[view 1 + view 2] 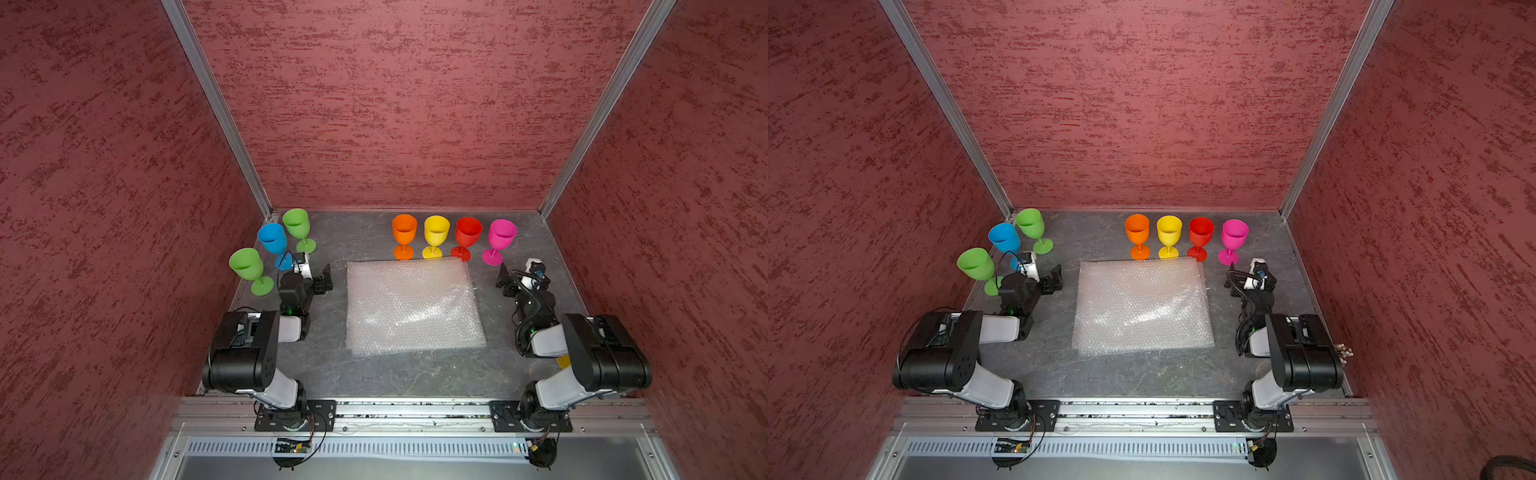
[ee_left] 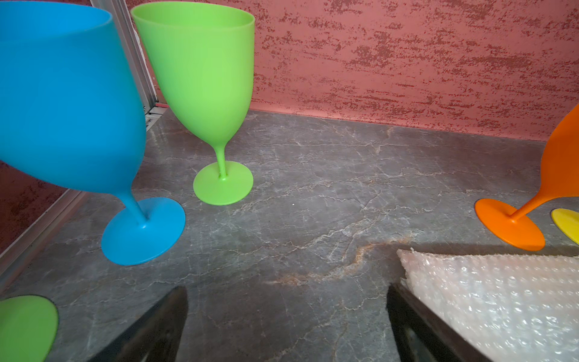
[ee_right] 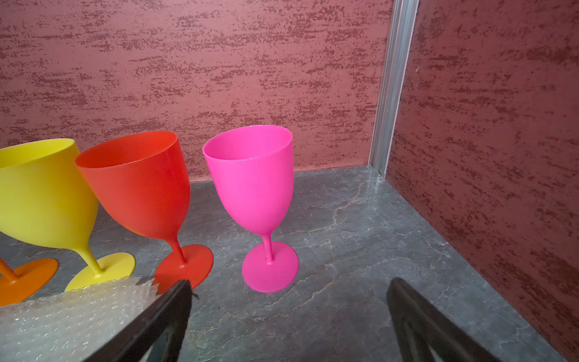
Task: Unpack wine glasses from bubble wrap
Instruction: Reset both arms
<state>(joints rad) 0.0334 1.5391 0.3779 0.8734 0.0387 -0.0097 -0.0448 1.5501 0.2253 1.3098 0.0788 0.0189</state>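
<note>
All the wine glasses stand upright and bare on the grey table. At the left are a green one (image 1: 246, 266), a blue one (image 1: 272, 239) and another green one (image 1: 296, 224). Along the back stand orange (image 1: 404, 230), yellow (image 1: 436, 231), red (image 1: 468, 233) and pink (image 1: 502, 236). The bubble wrap (image 1: 413, 305) lies flat in the middle as a squarish sheet. My left gripper (image 2: 286, 301) is open and empty beside the sheet's left edge, near the blue glass (image 2: 69, 103). My right gripper (image 3: 289, 286) is open and empty by the sheet's right edge, in front of the pink glass (image 3: 253, 188).
Red textured walls (image 1: 395, 104) close in the table on three sides, with aluminium posts (image 1: 216, 104) in the back corners. A metal rail (image 1: 415, 411) carrying both arm bases runs along the front edge. A small yellow thing (image 1: 564, 360) peeks out under the right arm.
</note>
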